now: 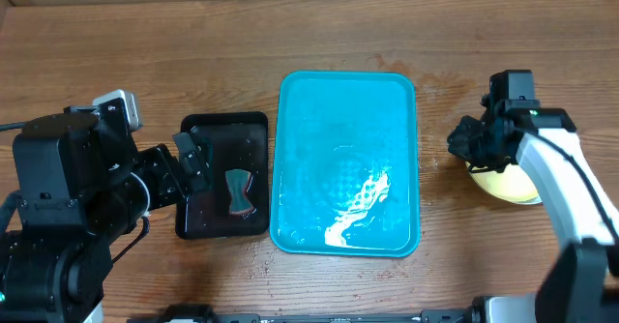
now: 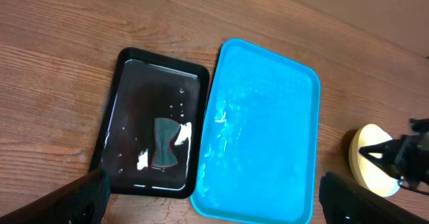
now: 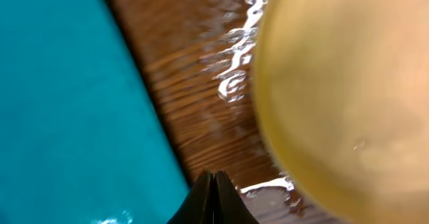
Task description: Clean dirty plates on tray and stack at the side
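The turquoise tray (image 1: 348, 101) lies mid-table with only a wet sheen on it; no plates are on it. A pale yellow-green plate (image 1: 511, 184) rests on the table right of the tray, partly under my right arm; it also shows in the left wrist view as plate (image 2: 367, 165) and fills the right wrist view's right side as plate (image 3: 348, 96). My right gripper (image 1: 455, 142) is shut on nothing, fingertips (image 3: 213, 194) pressed together over wet wood between tray (image 3: 67, 103) and plate. My left gripper (image 1: 193, 159) hangs open over the black tray's left edge, fingers (image 2: 80, 198) wide apart.
A black tray (image 1: 193, 221) lies left of the turquoise one, wet, with a dark green sponge (image 1: 239, 192) and white glints of light in it. Water streaks the wood beside the plate (image 3: 234, 83). The table's back edge runs along the top.
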{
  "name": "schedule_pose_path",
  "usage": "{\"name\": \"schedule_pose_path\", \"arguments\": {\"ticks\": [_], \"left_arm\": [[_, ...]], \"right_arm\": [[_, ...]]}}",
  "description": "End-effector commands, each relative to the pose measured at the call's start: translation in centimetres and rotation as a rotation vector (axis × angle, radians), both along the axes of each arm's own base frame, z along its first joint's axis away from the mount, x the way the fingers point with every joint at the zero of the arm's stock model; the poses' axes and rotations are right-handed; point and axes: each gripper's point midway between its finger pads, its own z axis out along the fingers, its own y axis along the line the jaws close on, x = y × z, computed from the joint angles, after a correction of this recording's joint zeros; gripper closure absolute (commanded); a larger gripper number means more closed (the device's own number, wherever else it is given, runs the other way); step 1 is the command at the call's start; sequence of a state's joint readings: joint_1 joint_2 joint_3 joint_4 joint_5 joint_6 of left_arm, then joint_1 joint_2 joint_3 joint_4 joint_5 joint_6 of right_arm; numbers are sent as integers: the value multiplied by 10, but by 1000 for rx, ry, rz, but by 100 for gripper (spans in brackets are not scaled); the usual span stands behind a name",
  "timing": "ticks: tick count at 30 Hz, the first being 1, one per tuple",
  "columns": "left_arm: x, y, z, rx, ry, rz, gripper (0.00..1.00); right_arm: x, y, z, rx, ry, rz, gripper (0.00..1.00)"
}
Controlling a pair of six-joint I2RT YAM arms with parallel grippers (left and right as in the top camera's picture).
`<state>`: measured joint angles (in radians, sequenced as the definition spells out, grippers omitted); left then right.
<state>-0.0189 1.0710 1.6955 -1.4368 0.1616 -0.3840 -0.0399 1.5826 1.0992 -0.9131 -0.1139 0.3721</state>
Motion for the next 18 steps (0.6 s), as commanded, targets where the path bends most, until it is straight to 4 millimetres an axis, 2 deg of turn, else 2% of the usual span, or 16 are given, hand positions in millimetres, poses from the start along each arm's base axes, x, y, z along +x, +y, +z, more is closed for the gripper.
{"name": "schedule_pose_path", "arguments": {"ticks": [1, 4, 7, 9, 11, 14, 15, 16, 17, 18], "left_arm": [[0, 0, 5, 12, -20, -18, 0], [0, 0, 5, 12, -20, -18, 0], [0, 0, 5, 12, -20, -18, 0], [0, 0, 5, 12, -20, -17, 0], [0, 0, 5, 12, -20, -17, 0], [0, 0, 5, 12, -20, -18, 0], [0, 0, 5, 12, -20, -18, 0], [0, 0, 5, 12, -20, -18, 0], [0, 0, 5, 12, -20, -18, 0], [0, 0, 5, 12, -20, -18, 0]], "right_arm": [[0, -18, -17, -21, 47, -59, 96], [-2, -33, -22, -17, 72, -109, 95], [-6, -36, -2, 23, 88, -132, 95], [-4, -25, 24, 71, 50, -63, 93], [-1, -2, 61, 126, -37, 51, 90], [-7, 43, 127, 205, -202, 233, 85], [-13, 56, 144, 221, -244, 272, 81], [-22, 71, 164, 237, -293, 323, 71], [-29, 81, 178, 240, -332, 363, 33], [-37, 91, 190, 241, -369, 401, 0]]}}
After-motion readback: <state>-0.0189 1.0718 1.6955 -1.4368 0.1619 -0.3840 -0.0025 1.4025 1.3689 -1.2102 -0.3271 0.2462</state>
